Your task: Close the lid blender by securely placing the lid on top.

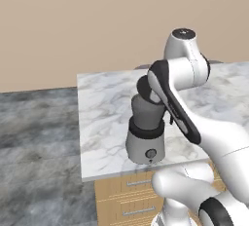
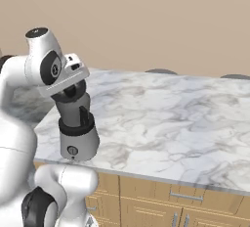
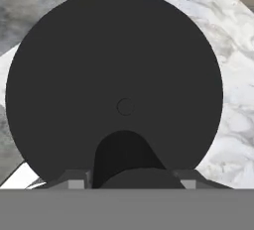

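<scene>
The blender (image 1: 146,148) stands near the front left corner of the marble counter, with a silver base, a black collar and a dark grey jar (image 2: 72,114). Its black side handle (image 2: 84,117) sticks out to the right. My hand hangs straight over the jar's mouth, and the gripper (image 2: 72,92) points down onto it. In the hand view the lid (image 3: 114,65), a flat black disc, lies very close below and hides the jar. The gripper (image 3: 128,180) is closed on the lid's knob, its fingertips (image 3: 74,180) on either side. A dark rounded hump rises between them.
The marble counter (image 2: 171,118) stretches far to the right of the blender. Its front edge (image 1: 121,174) and left edge run close to the base, with wooden drawers (image 1: 131,198) below and grey floor (image 1: 39,147) to the left. My own arm reaches down to the jar from above.
</scene>
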Controlling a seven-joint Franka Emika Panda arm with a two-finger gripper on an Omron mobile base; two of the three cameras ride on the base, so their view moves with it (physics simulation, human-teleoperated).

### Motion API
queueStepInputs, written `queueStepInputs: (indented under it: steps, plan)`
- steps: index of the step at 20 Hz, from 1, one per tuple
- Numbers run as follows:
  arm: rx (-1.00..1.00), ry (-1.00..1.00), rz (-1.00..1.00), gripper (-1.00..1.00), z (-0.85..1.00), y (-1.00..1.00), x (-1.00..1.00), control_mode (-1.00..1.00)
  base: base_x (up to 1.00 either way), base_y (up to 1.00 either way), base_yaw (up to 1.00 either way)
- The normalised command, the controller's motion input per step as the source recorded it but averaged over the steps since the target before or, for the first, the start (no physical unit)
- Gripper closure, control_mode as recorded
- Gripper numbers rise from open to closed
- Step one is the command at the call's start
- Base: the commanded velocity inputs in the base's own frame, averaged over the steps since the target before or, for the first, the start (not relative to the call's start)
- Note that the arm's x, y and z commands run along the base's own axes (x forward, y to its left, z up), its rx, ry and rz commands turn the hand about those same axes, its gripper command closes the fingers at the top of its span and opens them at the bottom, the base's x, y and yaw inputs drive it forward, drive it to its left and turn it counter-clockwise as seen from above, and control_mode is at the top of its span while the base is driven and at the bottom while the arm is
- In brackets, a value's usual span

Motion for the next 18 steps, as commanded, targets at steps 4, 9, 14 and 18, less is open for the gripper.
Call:
queueStepInputs:
  steps: [4,9,14,18]
  plan:
    - [0.0,0.27,0.12,1.0,-0.1,0.0,0.36,-1.0,0.0,0.0,0.0]
    - [-0.01,0.26,0.15,1.0,-0.33,0.0,0.07,-1.0,0.0,0.0,0.0]
    - [-0.05,0.18,0.17,1.0,-0.45,0.0,0.03,-1.0,0.0,0.0,0.0]
    - [-0.06,0.03,0.17,1.0,-0.11,0.0,0.13,-1.0,0.0,0.0,0.0]
